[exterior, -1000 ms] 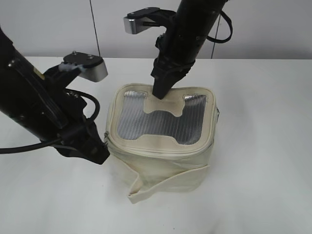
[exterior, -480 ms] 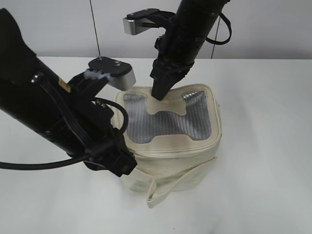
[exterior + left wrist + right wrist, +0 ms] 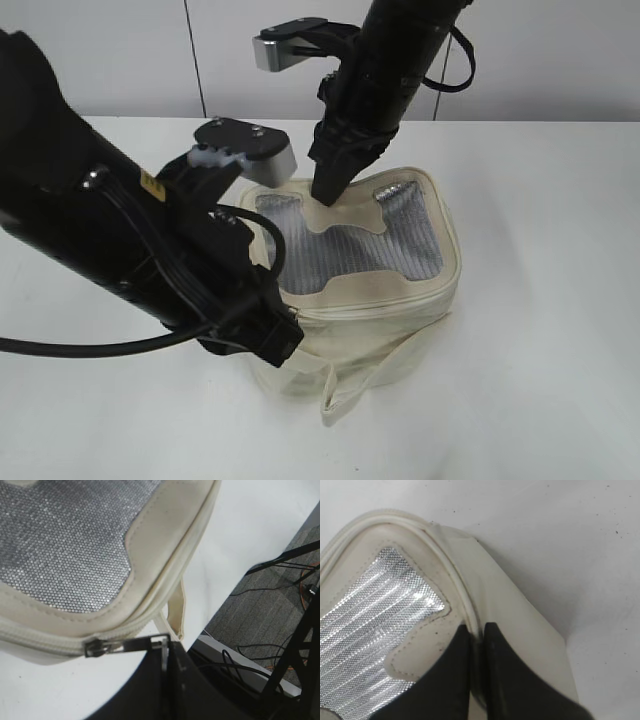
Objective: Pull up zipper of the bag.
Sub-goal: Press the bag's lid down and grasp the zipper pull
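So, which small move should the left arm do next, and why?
Probably continue drawing the silver pull along the zipper on the bag's front rim. The left gripper seems shut on the pull's tab, and the right gripper pinches the back rim, steadying the bag.

Matt cream cloth bag [image 3: 400, 315], glinting grey mesh top, silvery metal zipper [image 3: 125, 644] pull, smooth white table [image 3: 540, 200].
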`<state>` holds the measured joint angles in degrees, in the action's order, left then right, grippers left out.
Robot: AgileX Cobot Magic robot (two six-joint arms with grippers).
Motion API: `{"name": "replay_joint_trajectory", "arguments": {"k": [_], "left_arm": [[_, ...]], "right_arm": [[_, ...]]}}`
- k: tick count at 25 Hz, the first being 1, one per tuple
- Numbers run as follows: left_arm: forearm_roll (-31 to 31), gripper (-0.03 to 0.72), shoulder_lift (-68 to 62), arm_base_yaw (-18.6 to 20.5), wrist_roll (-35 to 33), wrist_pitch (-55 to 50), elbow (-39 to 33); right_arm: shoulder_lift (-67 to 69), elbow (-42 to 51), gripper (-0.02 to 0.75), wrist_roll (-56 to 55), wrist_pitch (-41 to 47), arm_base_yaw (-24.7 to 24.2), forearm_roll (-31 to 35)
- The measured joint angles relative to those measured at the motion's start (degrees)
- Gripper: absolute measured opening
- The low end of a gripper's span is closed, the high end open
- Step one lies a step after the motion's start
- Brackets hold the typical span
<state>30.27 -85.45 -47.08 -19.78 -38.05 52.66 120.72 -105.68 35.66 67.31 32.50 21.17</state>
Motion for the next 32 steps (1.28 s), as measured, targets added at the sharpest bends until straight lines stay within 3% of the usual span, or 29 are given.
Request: {"name": "replay_joint_trajectory", "arguments": {"k": [5,10,15,21,32], "left_arm": [[-1.24,-0.003,0.00,-0.07,0.75,0.08,0.00],[-6.93,-0.003,0.00,0.31,5.84,-1.42,0.00],[-11.29,-0.003,0.42,2.98,10.25,-3.28,0.00],[-12.06,-0.003,2.37,8.32,11.24,-4.50,0.24],[-12.01,-0.003,2.41,8.92,11.29,-5.44,0.37]], "right_arm": [[0.00,0.00,0.048,-0.13,-0.29,0.00,0.00],[0.00,0.11,0.048,-5.30,-2.79,0.00,0.10],[0.11,0.11,0.048,-7.19,-7.03,0.00,2.57],[0.16,0.11,0.046,-8.24,-9.50,0.00,3.96],[0.16,-0.07,0.059,-8.54,-6.87,-0.06,3.94]]}}
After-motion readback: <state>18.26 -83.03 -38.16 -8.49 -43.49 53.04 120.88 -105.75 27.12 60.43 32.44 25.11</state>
